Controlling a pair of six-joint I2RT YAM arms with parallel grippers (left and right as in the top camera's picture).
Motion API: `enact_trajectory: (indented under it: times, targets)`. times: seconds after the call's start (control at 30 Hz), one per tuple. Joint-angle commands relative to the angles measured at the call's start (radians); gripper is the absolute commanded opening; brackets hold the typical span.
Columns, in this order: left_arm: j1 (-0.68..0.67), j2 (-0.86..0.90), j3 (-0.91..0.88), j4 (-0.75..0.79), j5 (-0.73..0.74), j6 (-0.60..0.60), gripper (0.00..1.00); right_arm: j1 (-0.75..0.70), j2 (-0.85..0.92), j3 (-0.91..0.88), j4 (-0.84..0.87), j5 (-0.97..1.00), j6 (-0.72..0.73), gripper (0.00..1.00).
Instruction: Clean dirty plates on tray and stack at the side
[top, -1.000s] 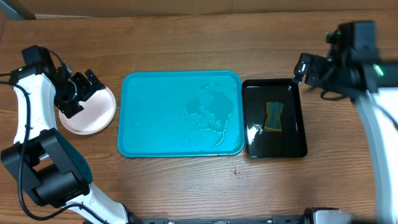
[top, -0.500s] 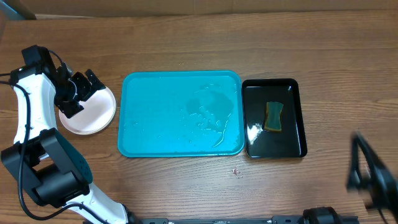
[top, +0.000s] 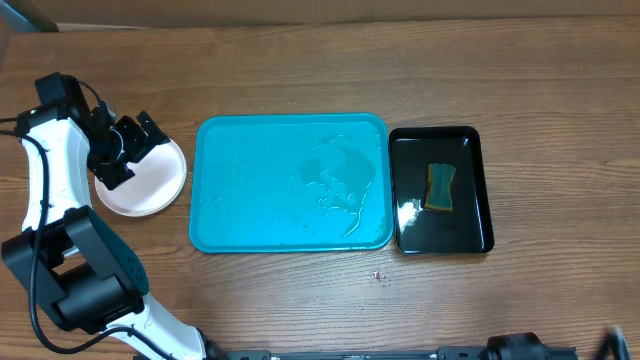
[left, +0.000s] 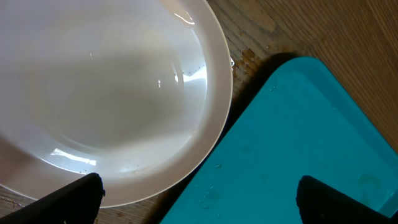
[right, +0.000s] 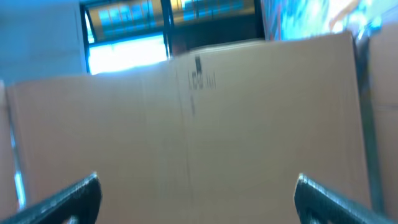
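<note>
A white plate (top: 150, 182) lies on the wooden table just left of the turquoise tray (top: 250, 190); whether others lie under it I cannot tell. No plate is on the tray, only a film of water (top: 335, 180). My left gripper (top: 130, 140) hangs open over the plate's upper left rim, holding nothing. In the left wrist view the clean, wet plate (left: 112, 93) fills the left, the tray (left: 298, 143) the right, and the left gripper (left: 199, 191) spans the gap between them. My right gripper (right: 198, 186) is open and empty, facing a cardboard wall, outside the overhead view.
A glossy black tray (top: 436, 131) sits right of the turquoise one, with a yellow-green sponge (top: 440, 187) in it. A small crumb (top: 379, 274) lies on the table in front of the trays. A cardboard box (right: 199, 112) stands before the right wrist camera.
The right arm has swung from beside the black tray's far right corner down and out of the overhead view. The left arm and plate have not moved.
</note>
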Motion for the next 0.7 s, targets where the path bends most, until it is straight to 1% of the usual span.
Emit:
enact_trajectory:
  times: [0.0,0.13,0.27,0.4,0.67]
  targets:
    - [0.002,0.001,-0.001,0.001,0.015,0.023,0.99,0.004,-0.006,-0.201,0.151,-0.02,-0.023,1.0]
    - [0.002,0.001,-0.001,0.001,0.015,0.023,1.0,0.004,-0.011,-0.455,0.463,-0.043,-0.01,1.0]
    - [0.002,0.001,-0.001,0.001,0.015,0.023,1.0,0.003,-0.035,-0.658,0.663,-0.042,0.016,1.0]
    - [0.002,0.001,-0.001,0.001,0.015,0.023,1.0,0.002,-0.035,-0.779,0.743,-0.042,0.037,1.0]
    - [0.002,0.001,-0.001,0.001,0.015,0.023,1.0,0.0,-0.035,-0.954,0.773,-0.031,0.037,1.0]
